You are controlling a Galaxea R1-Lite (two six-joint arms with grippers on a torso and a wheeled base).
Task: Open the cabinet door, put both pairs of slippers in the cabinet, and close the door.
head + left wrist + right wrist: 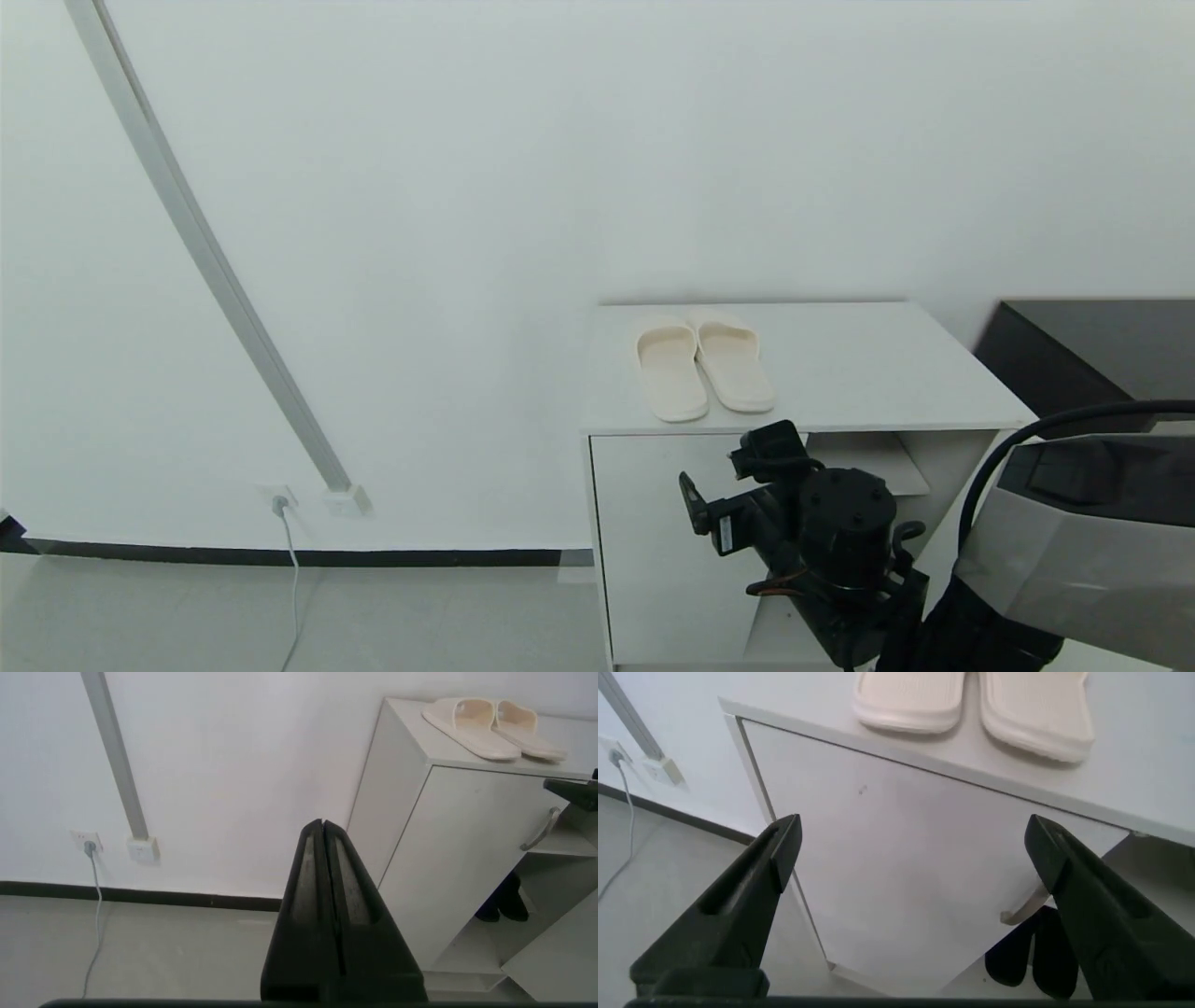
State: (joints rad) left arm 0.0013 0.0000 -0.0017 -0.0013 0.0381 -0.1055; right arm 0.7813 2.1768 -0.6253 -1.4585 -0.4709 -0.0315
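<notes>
A pair of cream slippers lies on top of the white cabinet. Its left door is shut, with a metal handle at its edge. The right side stands open, and a dark pair of slippers sits inside, low down. My right gripper hangs open in front of the shut door, just below the cabinet top. My left gripper is shut on nothing, off to the cabinet's left.
A grey cable duct runs slantwise down the white wall to a socket with a cord plugged in. A dark piece of furniture stands right of the cabinet. Bare floor lies left of the cabinet.
</notes>
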